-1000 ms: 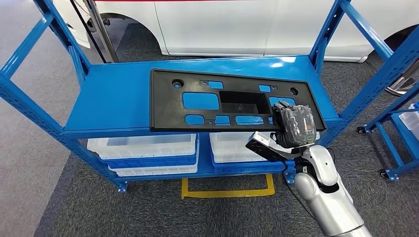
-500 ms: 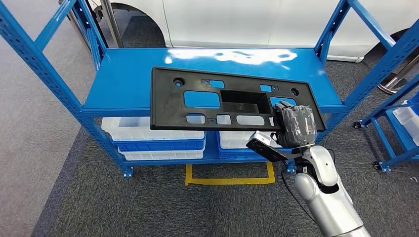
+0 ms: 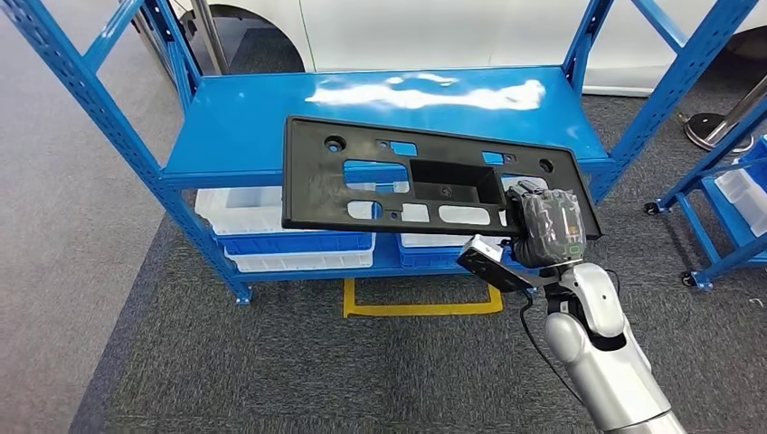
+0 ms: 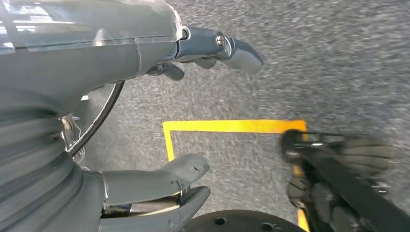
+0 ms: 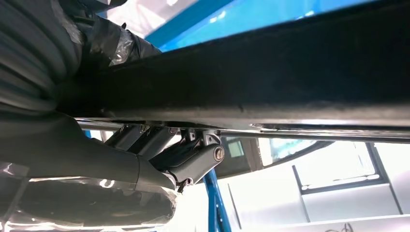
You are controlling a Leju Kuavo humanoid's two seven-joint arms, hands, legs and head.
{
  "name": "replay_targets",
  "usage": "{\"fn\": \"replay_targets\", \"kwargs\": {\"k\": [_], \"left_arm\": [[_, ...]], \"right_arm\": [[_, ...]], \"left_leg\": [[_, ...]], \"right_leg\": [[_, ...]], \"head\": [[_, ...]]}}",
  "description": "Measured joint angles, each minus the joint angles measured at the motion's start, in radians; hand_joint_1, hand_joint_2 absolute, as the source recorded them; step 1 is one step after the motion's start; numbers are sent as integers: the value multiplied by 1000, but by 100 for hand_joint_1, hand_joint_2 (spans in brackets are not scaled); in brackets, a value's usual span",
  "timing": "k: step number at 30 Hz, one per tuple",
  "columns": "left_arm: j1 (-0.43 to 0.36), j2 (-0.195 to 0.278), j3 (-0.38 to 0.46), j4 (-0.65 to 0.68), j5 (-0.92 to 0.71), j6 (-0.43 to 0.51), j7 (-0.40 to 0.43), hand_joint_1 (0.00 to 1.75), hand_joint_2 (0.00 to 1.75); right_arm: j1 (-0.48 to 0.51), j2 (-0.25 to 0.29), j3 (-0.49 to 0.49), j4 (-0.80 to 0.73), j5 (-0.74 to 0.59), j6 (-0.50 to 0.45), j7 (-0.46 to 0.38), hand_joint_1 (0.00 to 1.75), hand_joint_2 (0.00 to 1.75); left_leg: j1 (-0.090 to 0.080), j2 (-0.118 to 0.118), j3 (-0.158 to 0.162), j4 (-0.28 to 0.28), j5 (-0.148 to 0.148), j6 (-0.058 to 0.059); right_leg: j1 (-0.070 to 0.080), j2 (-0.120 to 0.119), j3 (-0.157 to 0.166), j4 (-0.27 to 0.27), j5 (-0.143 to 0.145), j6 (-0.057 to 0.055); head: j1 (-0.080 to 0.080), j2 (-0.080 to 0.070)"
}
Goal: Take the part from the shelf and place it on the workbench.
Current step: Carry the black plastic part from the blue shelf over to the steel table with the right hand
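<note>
With the right hand clamped on the black panel's corner, level it clear of the blue shelf; left hand hangs empty, fingers apart.

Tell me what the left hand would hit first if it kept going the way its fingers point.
Most likely the grey carpeted floor. The left hand hangs open, holding nothing, fingers aimed down past the yellow floor marking. Depth is unclear, so treat this as a guess.

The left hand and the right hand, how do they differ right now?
The right hand grips the black panel by its near right corner, out in front of the blue shelf; the left hand holds nothing, fingers apart. The right hand is raised at shelf height; the left hand hangs over grey carpet. Both have grey ribbed covers.
</note>
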Motion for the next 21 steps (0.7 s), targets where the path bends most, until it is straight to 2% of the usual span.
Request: {"fn": "replay_targets", "kwargs": {"k": [1,2,3,4,5,6,7,9,10,11,12,14,15,16,17,18,19,20,21], "left_arm": [[-1,1,0,0,0,0,-4,0,175],[-2,3,0,0,-1,0,-9,0,175],[-3,4,0,0,-3,0,-14,0,175],[-4,6,0,0,-6,0,-17,0,175],[-4,7,-1,1,-9,0,-18,0,175],[-4,8,-1,2,-11,1,-19,0,175],[-3,9,-2,4,-12,1,-20,0,175],[-4,10,-2,9,-11,3,-22,0,175],[-4,11,-2,11,-10,4,-23,0,175],[-5,11,-2,13,-10,4,-24,0,175],[-5,12,-2,14,-10,5,-25,0,175],[-5,15,-1,17,-10,6,-27,0,175],[-5,16,-1,19,-10,6,-27,0,175],[-5,16,-1,20,-9,6,-27,0,175],[-5,17,-1,22,-9,6,-28,0,175],[-5,17,-1,23,-9,6,-28,0,175],[-6,17,-1,25,-9,6,-28,0,175],[-6,17,-1,27,-9,6,-28,0,175],[-7,17,-1,29,-9,6,-29,0,175]], "right_arm": [[0,0,0,1,-1,2,0,175,175],[0,0,0,1,-4,3,0,175,175],[0,0,0,2,-7,5,0,175,175],[-1,0,0,2,-10,6,0,175,175],[-2,0,-1,2,-13,8,0,175,175],[-4,0,-1,2,-14,10,0,175,175],[-7,0,-1,3,-15,13,0,175,175],[-10,0,0,4,-18,19,0,175,175],[-11,0,-1,4,-19,20,0,175,175],[-12,0,-1,5,-20,21,0,175,175],[-12,0,-1,6,-20,22,0,175,175],[-13,0,-1,9,-21,24,0,175,175],[-12,0,-1,11,-21,25,0,175,175],[-11,0,-1,12,-21,25,0,175,175],[-11,0,-1,13,-21,26,0,175,175],[-11,0,-1,14,-21,27,0,175,175],[-12,0,-1,14,-21,27,0,175,175],[-14,0,-1,13,-21,27,0,175,175],[-15,0,-1,13,-21,27,0,175,175]], "left_leg": [[4,0,16,9,27,-4],[7,-1,46,-14,63,-7],[10,-10,91,-64,84,-7],[11,-24,146,-136,81,-5],[12,-36,193,-202,63,-2],[11,-45,223,-252,40,3],[8,-45,238,-281,26,8],[9,-25,233,-291,36,25],[10,-15,230,-293,43,34],[13,-5,226,-295,51,43],[12,6,220,-295,58,48],[11,25,203,-293,69,51],[10,35,195,-292,73,51],[10,44,190,-290,76,50],[10,53,187,-288,77,48],[10,62,185,-286,76,47],[8,70,184,-283,75,43],[6,77,182,-279,74,39],[2,84,181,-276,73,33]], "right_leg": [[-1,0,-19,5,10,3],[-3,1,-38,12,19,8],[-4,5,-55,19,26,14],[-5,8,-70,28,32,21],[-5,12,-80,35,39,28],[-5,16,-86,39,47,35],[-5,20,-90,39,56,41],[-7,29,-95,38,66,53],[-9,31,-102,52,54,58],[-11,30,-115,81,29,61],[-12,28,-137,138,-12,65],[-14,26,-180,267,-84,72],[-15,24,-188,310,-103,75],[-16,22,-176,311,-99,76],[-16,16,-144,274,-81,75],[-16,6,-100,213,-55,73],[-12,-16,-56,146,-38,69],[-7,-36,-24,90,-28,62],[-1,-51,-9,58,-27,54]], "head": [[0,0],[0,0],[0,0],[0,0],[0,0],[1,0],[1,0],[2,0],[2,0],[3,0],[4,0],[5,0],[5,0],[5,0],[5,0],[5,0],[5,0],[5,0],[4,0]]}}
